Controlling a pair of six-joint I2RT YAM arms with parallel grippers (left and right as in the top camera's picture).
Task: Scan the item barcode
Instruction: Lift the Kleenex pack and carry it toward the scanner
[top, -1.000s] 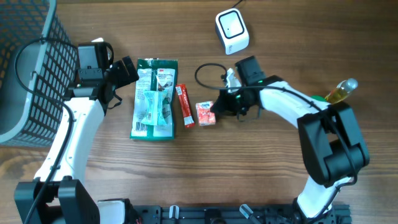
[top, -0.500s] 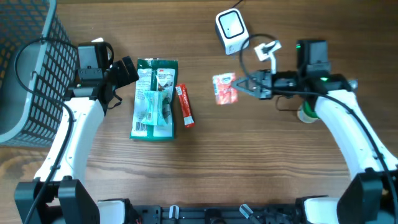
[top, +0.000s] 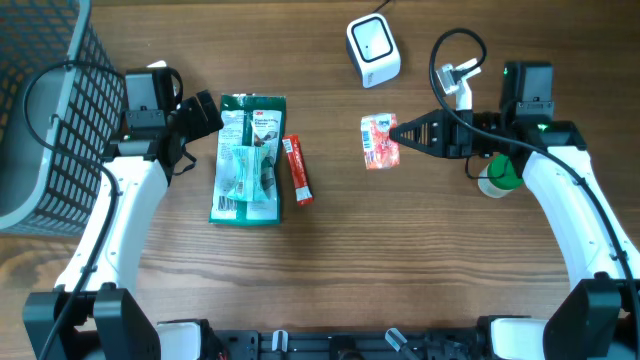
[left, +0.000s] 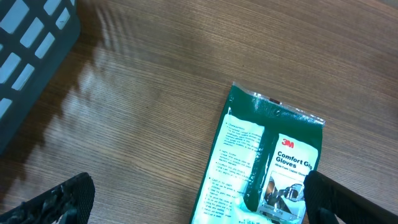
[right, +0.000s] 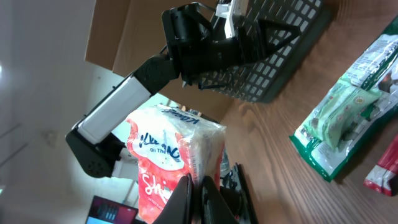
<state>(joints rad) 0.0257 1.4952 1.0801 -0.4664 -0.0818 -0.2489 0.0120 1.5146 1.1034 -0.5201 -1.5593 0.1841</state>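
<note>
Red-and-white tissue pack (top: 379, 141) tight between the right fingers (top: 415, 130), left fingers (left: 62, 199) wide near the green glove pack (top: 247, 160).

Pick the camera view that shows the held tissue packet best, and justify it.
Right wrist: the tissue packet looms large, its print visible, pinched by the right gripper. Overhead shows it only small, at the closed jaws' tips. Left wrist does not show it.
</note>
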